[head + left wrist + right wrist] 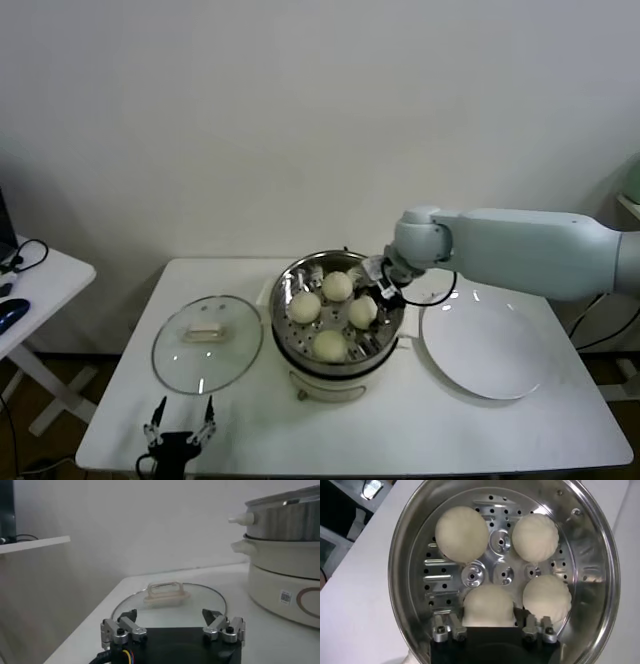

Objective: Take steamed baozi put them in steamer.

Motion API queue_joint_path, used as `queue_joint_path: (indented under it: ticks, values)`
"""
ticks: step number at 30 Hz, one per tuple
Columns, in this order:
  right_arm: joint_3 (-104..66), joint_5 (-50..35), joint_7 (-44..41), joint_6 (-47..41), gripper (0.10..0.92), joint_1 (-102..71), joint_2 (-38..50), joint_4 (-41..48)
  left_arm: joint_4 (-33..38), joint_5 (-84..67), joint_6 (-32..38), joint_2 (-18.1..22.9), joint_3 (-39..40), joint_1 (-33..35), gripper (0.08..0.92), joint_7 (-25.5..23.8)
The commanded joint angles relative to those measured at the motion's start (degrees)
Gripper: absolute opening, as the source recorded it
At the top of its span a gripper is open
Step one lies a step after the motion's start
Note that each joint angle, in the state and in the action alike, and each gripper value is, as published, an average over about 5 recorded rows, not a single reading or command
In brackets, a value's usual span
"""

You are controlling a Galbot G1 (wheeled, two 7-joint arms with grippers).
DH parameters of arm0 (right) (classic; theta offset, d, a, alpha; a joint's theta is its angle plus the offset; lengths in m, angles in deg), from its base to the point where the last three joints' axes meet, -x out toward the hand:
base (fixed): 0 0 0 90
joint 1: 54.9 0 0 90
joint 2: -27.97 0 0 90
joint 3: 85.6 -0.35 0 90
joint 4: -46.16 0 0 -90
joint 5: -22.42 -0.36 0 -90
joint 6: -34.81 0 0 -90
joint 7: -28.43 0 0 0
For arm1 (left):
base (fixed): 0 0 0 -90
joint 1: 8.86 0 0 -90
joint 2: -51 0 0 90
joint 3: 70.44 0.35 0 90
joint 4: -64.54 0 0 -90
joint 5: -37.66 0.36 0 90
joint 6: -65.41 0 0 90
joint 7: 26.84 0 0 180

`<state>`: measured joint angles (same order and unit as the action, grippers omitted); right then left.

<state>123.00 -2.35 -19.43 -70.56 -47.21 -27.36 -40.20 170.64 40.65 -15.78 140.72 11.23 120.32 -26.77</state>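
Observation:
The steamer point(284, 300) stands mid-table, and its steel wall point(402, 555) fills the right wrist view. Several steamed baozi lie on its perforated floor. One baozi point(488, 605) point(363, 311) rests between the fingers of my right gripper point(490, 614), which is open and reaches into the pot from the right point(385, 292). Other baozi lie at the back point(338, 286), left point(305, 307) and front point(329, 345). My left gripper point(180, 427) point(170, 615) is open and empty, parked low at the table's front edge.
A round glass lid point(207, 343) point(167, 602) lies flat to the left of the steamer point(280, 515). A white plate point(485, 350) sits bare to its right. A side table point(40, 280) stands beyond the table's left edge.

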Motion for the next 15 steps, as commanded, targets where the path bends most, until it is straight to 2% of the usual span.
queue_joint_path:
  ticks: [1, 5, 8, 11, 15]
  values:
    - [3.2, -6.8, -1.8, 0.6, 0.742, 8.8, 2.6, -1.7, 0.4, 0.0, 0.0, -0.2, 0.0, 0.2, 0.823, -0.1]
    - [5.3, -10.2, -2.3, 0.8, 0.813, 15.6, 6.9, -2.1, 0.8, 0.0, -0.1, -0.2, 0.1, 0.2, 0.823, -0.1]
    - [3.4, -12.1, 1.2, -0.2, 0.821, 17.3, 11.7, -2.1, 1.2, 0.0, -0.1, -0.2, 0.3, 0.2, 0.823, -0.1]
    - [-4.0, -15.8, 10.4, -1.3, 0.823, 13.0, 19.1, -3.0, 1.6, -0.1, 0.0, -0.2, 0.6, 0.3, 0.823, 0.0]
    - [-25.1, -20.5, 26.8, -1.4, 0.823, -5.1, 30.1, -5.0, 2.3, 0.2, -0.1, -0.1, 1.5, 0.4, 0.823, -0.1]
